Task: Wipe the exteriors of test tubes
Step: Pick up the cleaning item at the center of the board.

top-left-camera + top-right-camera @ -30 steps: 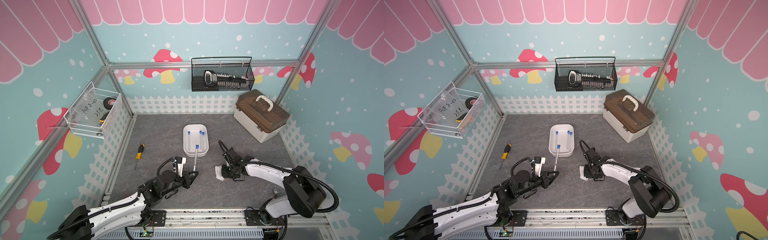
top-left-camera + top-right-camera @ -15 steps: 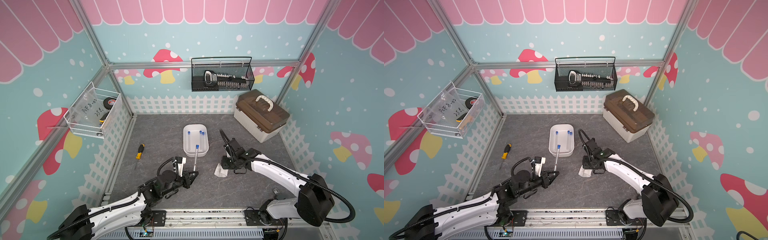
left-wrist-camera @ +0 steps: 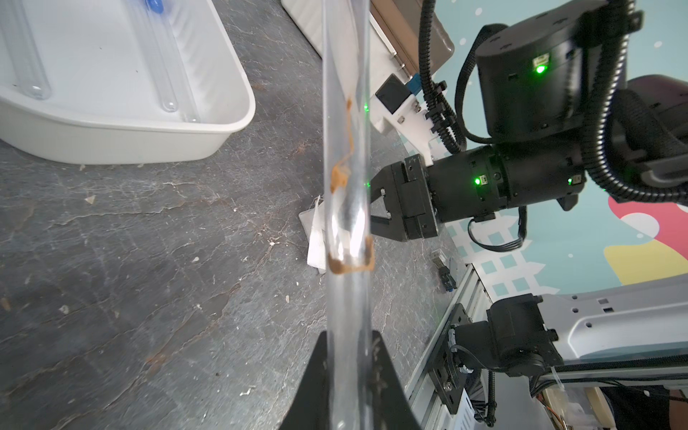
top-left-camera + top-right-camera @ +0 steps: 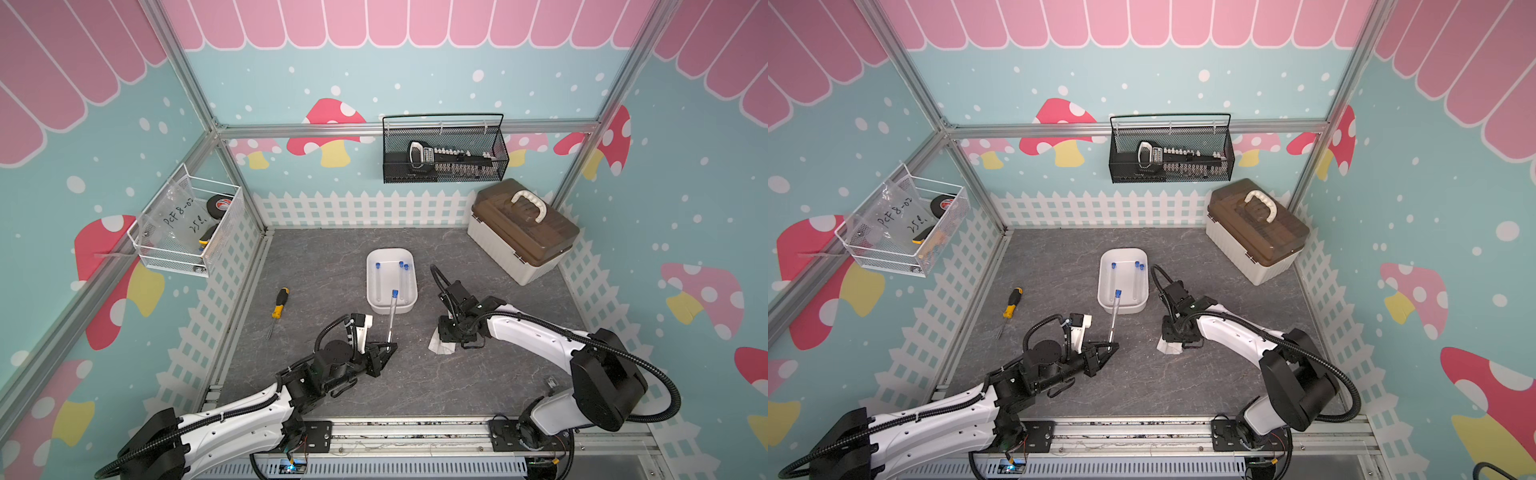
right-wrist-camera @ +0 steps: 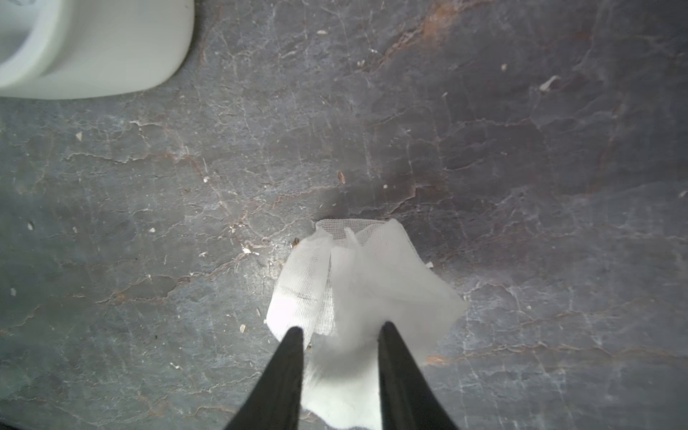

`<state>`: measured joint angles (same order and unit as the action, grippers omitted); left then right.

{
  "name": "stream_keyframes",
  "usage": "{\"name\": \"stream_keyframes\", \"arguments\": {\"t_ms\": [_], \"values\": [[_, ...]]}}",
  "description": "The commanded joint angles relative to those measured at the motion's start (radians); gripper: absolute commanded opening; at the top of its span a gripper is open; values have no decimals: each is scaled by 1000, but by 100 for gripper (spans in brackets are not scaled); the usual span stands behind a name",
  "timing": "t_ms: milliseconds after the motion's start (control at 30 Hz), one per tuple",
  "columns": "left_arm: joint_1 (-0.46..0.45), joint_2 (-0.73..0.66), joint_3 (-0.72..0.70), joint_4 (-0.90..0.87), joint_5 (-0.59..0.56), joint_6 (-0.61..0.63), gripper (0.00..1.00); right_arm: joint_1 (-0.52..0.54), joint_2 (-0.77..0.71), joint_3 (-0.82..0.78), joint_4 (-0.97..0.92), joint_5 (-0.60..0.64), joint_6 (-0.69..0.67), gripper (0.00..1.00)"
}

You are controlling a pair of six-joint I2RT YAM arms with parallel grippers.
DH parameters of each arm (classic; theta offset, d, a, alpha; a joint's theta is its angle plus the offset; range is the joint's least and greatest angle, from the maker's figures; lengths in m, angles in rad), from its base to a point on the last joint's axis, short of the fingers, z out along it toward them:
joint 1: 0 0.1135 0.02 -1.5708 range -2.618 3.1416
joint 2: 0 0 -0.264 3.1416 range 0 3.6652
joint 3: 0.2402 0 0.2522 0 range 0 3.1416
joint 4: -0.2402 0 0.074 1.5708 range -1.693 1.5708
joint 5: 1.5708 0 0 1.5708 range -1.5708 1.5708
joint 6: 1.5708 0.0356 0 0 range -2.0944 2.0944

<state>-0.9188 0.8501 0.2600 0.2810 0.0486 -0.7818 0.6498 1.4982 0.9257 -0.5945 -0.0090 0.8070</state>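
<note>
My left gripper [image 4: 388, 347] [image 3: 348, 342] is shut on the lower end of one test tube [image 4: 392, 318] [image 3: 346, 186]. The tube stands tilted, its blue cap over the white tray [image 4: 390, 250]. Brown smears cling to its glass in the left wrist view. More test tubes [image 4: 379, 282] lie in the tray. A white gauze pad [image 4: 439, 347] [image 5: 372, 279] lies on the grey floor right of the tray. My right gripper [image 4: 446, 334] [image 5: 340, 331] is over it, fingers apart, with bunched gauze between them.
A yellow-and-black screwdriver [image 4: 279, 305] lies on the floor at the left. A brown-lidded toolbox [image 4: 523, 232] stands at the back right. A black mesh basket [image 4: 444, 153] hangs on the back wall and a white wire basket [image 4: 187, 228] on the left wall.
The right gripper lifted a little off the gauze and is still above it, its fingers now closer together. The left arm and its tube have not moved.
</note>
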Motion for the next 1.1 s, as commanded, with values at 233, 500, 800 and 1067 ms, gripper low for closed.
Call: {"name": "stream_keyframes", "arguments": {"t_ms": [233, 500, 800, 1067], "values": [[0, 1, 10, 17, 4, -7, 7, 6, -73, -19, -31, 44, 7, 0], [0, 0, 12, 15, 7, -3, 7, 5, -233, 15, -37, -5, -2, 0], [0, 18, 15, 36, 17, -4, 7, 4, -157, -86, 143, -142, 11, 10], [-2, 10, 13, 26, 20, -3, 7, 4, -93, -157, 165, -133, 19, 18]]}}
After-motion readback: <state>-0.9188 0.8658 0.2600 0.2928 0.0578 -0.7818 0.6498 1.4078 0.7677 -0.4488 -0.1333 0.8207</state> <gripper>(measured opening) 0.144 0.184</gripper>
